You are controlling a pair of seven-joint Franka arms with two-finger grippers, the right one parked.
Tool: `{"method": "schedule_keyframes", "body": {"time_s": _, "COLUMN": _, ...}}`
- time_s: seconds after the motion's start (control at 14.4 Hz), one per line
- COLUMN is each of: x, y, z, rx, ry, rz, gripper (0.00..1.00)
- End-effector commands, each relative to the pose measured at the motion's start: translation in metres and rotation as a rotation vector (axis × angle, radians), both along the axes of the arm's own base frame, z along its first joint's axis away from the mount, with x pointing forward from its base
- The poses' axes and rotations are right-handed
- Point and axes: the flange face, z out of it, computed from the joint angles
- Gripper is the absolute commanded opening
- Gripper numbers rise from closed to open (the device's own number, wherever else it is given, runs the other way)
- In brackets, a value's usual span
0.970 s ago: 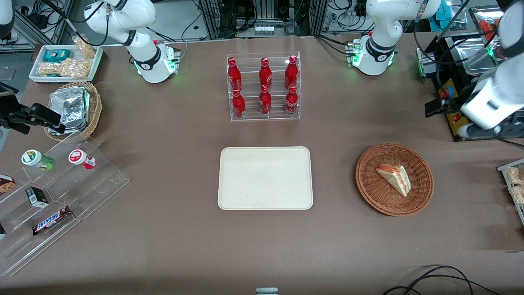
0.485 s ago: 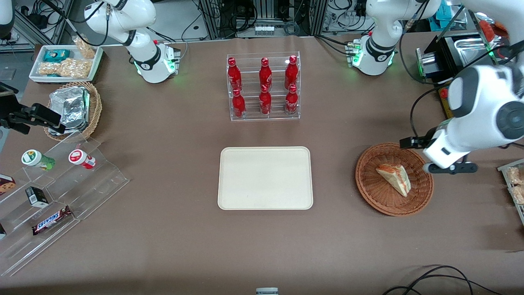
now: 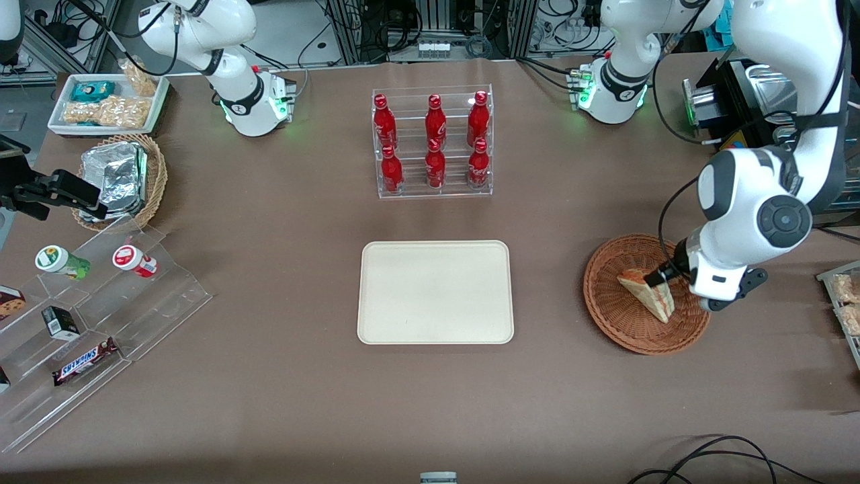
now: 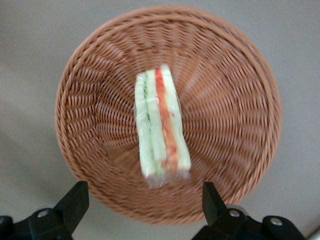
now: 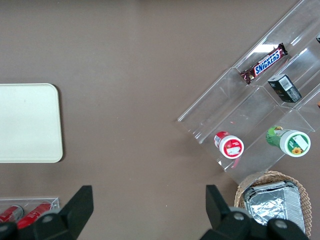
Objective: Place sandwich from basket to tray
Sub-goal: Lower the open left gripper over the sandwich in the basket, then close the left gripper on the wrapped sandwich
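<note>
Gripper (image 4: 142, 205) hangs above basket (image 3: 615, 316), fingers (image 4: 75, 202) spread wide, both clear of the wicker and wider apart than the sandwich (image 4: 160, 125). Sandwich lies alone in the basket's middle, bare weave all round it; low rim the only wall. Between basket and tray (image 3: 435, 292) runs open brown table (image 3: 547, 376), nothing standing on it. Tray surface bare. Bottle rack (image 3: 433, 142) stands farther from the front camera than the tray, apart from it. Stepped acrylic shelf (image 3: 101, 323) sits toward the parked arm's end, well apart.
</note>
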Motion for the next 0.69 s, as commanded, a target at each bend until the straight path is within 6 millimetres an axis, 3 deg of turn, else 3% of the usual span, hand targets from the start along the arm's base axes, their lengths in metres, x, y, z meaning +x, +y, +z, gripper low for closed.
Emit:
{"method": "schedule_keyframes", "body": {"time_s": 0.0, "x": 0.011, "y": -0.001, "z": -0.020, "rx": 0.032, "ry": -0.027, "rz": 0.192, "gripper": 1.00}}
{"method": "schedule_keyframes", "body": {"time_s": 0.21, "x": 0.011, "y": 0.001, "z": -0.047, "rx": 0.027, "ry": 0.009, "rz": 0.217, "gripper": 1.00}}
{"method": "schedule_keyframes", "body": {"time_s": 0.28, "x": 0.010, "y": 0.001, "z": -0.054, "rx": 0.029, "ry": 0.021, "rz": 0.230, "gripper": 0.95}}
{"method": "schedule_keyframes", "body": {"time_s": 0.35, "x": 0.009, "y": 0.002, "z": -0.056, "rx": 0.031, "ry": 0.025, "rz": 0.254, "gripper": 0.58}}
{"method": "schedule_keyframes", "body": {"time_s": 0.42, "x": 0.008, "y": 0.003, "z": -0.058, "rx": 0.036, "ry": 0.029, "rz": 0.268, "gripper": 0.07}}
{"method": "schedule_keyframes", "body": {"time_s": 0.62, "x": 0.014, "y": 0.003, "z": -0.046, "rx": 0.037, "ry": 0.018, "rz": 0.257, "gripper": 0.00}}
